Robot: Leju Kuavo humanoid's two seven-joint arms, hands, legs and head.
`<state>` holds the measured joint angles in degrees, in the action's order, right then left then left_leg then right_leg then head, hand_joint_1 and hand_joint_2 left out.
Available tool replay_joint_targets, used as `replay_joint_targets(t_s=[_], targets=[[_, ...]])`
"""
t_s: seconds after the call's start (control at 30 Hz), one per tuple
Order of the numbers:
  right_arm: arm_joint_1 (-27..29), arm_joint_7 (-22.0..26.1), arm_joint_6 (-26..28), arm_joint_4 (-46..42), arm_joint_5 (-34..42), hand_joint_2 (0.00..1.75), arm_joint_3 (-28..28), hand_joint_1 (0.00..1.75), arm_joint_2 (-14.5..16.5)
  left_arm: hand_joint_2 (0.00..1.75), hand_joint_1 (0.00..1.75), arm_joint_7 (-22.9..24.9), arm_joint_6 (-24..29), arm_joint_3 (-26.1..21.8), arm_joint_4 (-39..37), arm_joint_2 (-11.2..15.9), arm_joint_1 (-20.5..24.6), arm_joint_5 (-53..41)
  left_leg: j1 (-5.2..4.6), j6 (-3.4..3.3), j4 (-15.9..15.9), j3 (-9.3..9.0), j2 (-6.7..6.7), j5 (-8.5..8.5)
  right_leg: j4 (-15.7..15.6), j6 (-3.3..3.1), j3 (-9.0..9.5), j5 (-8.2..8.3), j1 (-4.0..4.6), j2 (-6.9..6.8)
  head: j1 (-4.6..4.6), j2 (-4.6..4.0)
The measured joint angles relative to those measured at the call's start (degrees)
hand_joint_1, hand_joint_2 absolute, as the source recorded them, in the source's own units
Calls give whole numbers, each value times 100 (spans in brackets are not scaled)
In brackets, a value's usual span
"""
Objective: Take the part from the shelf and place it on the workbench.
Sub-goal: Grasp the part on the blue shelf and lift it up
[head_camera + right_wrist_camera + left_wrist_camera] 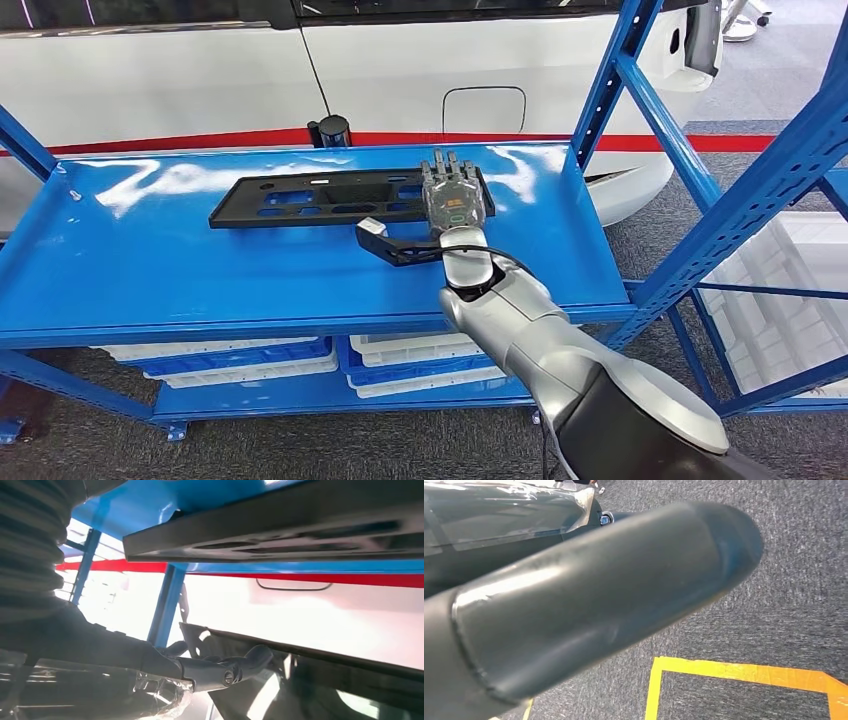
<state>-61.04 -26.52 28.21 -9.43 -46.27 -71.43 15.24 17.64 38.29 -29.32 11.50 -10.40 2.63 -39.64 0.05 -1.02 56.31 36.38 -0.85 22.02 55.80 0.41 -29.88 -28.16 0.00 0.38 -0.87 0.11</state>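
The part (330,198) is a long, flat black panel lying on the top board of the blue shelf (150,270), toward twelve o'clock of the board's middle, its long side running from nine to three o'clock. It looks like moulded plastic, matt, pierced with many slots and cut-outs, so I judge it light and fairly stiff, though long enough to sag or twist if lifted by one end alone. Its thin edge offers little to grasp; the cut-outs and the raised rim near the three o'clock end seem the best hold, with fingers hooked over the rim and the thumb under. The shelf board is glossy painted steel, so the panel may slide rather than lift if pushed. The right hand (455,195) is held flat, palm down, above the panel's three o'clock end, fingers straight and together pointing to twelve o'clock, the black wrist camera bracket stuck out toward nine o'clock over the bare board; the hand hovers above the panel and grips nothing yet. The right wrist view shows the panel's edge close by, with the hand not closed round it. Of the left hand I cannot tell the state: its wrist view gives a smooth dark rounded cover above grey carpet (794,580) with yellow tape (734,672). Beyond the shelf stands a white car body (420,70) with a red stripe; white bins (420,365) sit on the lower board.
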Motion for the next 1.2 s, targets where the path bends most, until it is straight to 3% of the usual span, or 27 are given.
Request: replay_joint_targets(t_s=[0.6, 0.63, 0.67, 0.77, 0.8, 0.87, 1.2], targets=[[156, 162, -100, 11, 235, 175, 334, 0, -337, 0, 0, -99, 20, -56, -3, 11, 0, -80, 0, 0, 1, -1, 0, 0, 0, 1, 1, 1, 2, 1, -1, 0], [157, 162, -100, 11, 235, 175, 337, 7, -341, 0, 0, -98, 20, -58, -3, 11, 0, -80, 0, 0, 1, -1, 0, 0, 0, 1, 1, 1, 2, 1, -1, 0], [159, 164, -100, 11, 235, 175, 338, 33, -343, 0, 0, -94, 20, -62, -4, 11, 1, -81, 0, 0, 1, -1, 0, 0, 0, 1, 1, 1, 1, 1, -1, 0], [167, 194, -103, 11, 230, 175, 341, 145, -346, 0, 0, -51, 33, -70, -7, 13, 1, -95, 0, 0, 1, -1, 0, 0, 0, 1, 2, 1, 1, 0, 0, 0], [172, 211, -104, 11, 222, 175, 341, 163, -346, 0, 0, -31, 40, -71, -9, 14, 1, -102, 0, 0, 1, -1, 0, 0, 0, 1, 2, 1, 1, 0, 0, 0], [184, 246, -108, 11, 189, 175, 340, 174, -341, 0, 0, 5, 49, -71, -10, 15, 1, -117, 0, 0, 1, 0, 0, 0, 0, 1, 3, 1, 1, 0, 0, 0], [144, 339, -154, 9, 10, 175, 323, 175, -269, 0, 0, 21, 68, -72, -13, 17, 9, -200, 0, 0, 0, -4, 0, 0, 0, 1, 6, 0, 2, 0, -2, 0]])
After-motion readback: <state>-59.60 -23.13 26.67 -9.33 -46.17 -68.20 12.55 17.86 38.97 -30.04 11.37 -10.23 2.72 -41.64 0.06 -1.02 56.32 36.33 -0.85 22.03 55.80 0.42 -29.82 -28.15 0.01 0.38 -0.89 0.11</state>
